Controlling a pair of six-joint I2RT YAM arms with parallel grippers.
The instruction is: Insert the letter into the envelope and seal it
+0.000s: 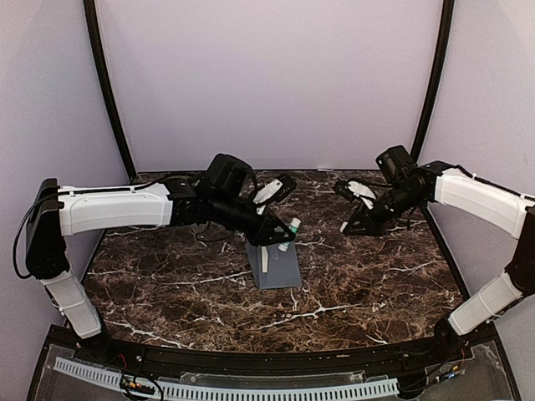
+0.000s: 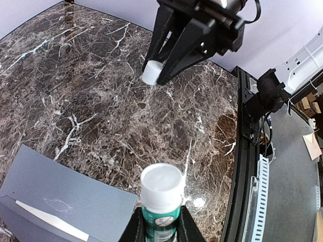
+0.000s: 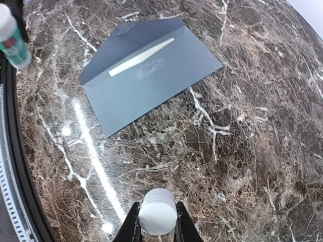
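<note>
The grey-blue envelope (image 1: 274, 267) lies flat on the marble table, its flap open in the right wrist view (image 3: 151, 75). A thin cream strip (image 3: 141, 56) shows along its mouth; the rest of the letter is hidden. My left gripper (image 2: 160, 228) is shut on a green glue stick (image 2: 161, 196) with a white top, held tilted, high above the table near the envelope's (image 2: 65, 194) right end. My right gripper (image 3: 157, 228) is shut on a small white cap (image 3: 158, 212), raised over bare marble to the right of the envelope and apart from it.
The table (image 1: 376, 284) is dark veined marble with a black raised rim (image 2: 247, 166) at its sides. Purple walls close in the back and sides. The right gripper (image 2: 166, 60) with its cap (image 2: 151, 73) hangs opposite the left one.
</note>
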